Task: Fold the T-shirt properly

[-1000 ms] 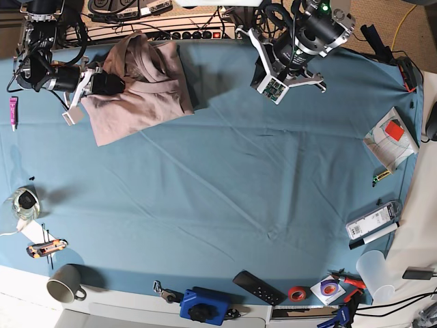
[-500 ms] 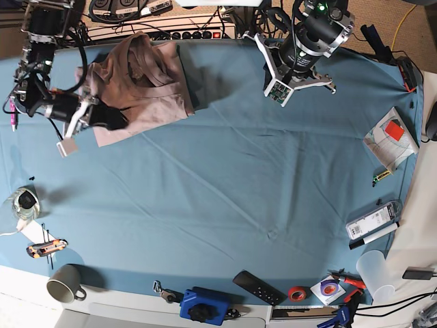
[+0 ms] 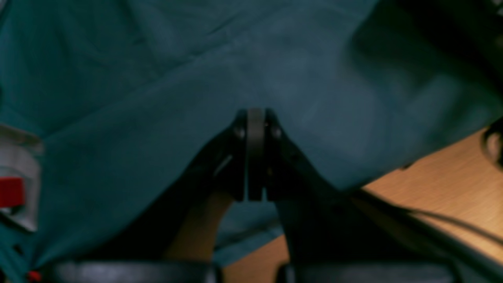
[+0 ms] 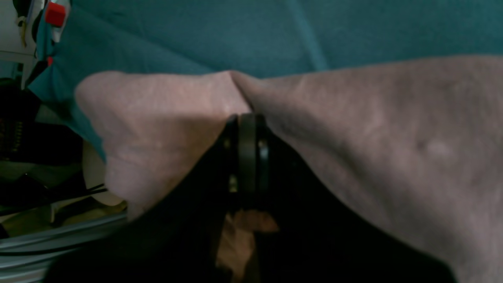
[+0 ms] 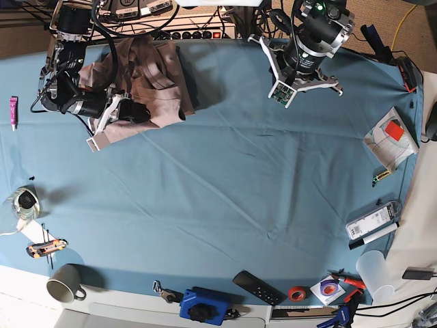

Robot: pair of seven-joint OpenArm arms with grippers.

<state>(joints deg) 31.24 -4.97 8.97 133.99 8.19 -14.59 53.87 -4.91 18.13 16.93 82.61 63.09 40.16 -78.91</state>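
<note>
Gripping the T-shirt, the right gripper is clamped on bunched fabric. Left gripper closed, empty, over tablecloth. Mug and remote lie well apart.

From overhead, the right tool sits over the shirt, so the cloth beneath it is hidden, and fabric is pinched between its tips. The right arm covers the shirt's left part. In the right wrist view the shirt runs off the right edge and its near part is lost behind the dark tool body. The left wrist view is soft and dim; a white and red thing at its left edge is cut off and too blurred to name. The small clutter along the surface's near edge includes a mug and a remote.
</note>
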